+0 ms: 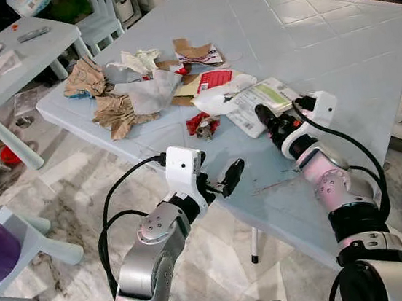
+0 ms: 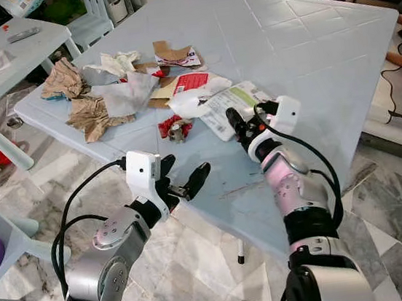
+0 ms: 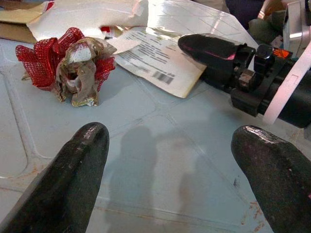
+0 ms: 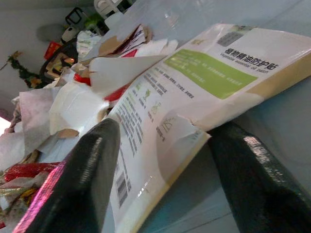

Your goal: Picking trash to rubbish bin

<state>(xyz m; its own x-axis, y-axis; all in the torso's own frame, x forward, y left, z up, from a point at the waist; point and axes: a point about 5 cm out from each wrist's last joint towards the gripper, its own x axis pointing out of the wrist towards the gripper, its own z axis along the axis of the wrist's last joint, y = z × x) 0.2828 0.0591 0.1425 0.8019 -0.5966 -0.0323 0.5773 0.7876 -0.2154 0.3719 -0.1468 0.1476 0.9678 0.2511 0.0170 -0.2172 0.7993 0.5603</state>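
We are bent over a pale blue plastic bench (image 1: 334, 39) on a marble floor (image 1: 66, 189), with a smaller white side table (image 1: 24, 51) off to our left.

Our right gripper (image 4: 160, 160) has its jaws apart and straddling the near corner of a white printed packet (image 4: 194, 92) with a green label; in the right wrist view the torn edge lies between the two fingers (image 4: 73, 179), not yet pinched. Our left gripper (image 3: 167, 160) also stands with jaws apart, hovering low over bare bench, nothing between them. Just ahead of those jaws lies a crumpled red mesh wrapper (image 3: 68, 65) with a brownish gold foil wad in it, and the packet's barcode end is ahead and toward the right gripper.

Beyond both jaws the rest of the trash is heaped: a white plastic bag (image 1: 220, 97), a red packet (image 1: 214, 79), brown crumpled paper (image 1: 116, 113), grey-white tissue (image 1: 151, 92) and torn cardboard (image 1: 192, 50).

We judge the task to be at an early stage: the litter is all on the bench and nothing is held. The packet looks flat, thin and floppy, so closing on its corner seems the next step, then carrying it to a bin.
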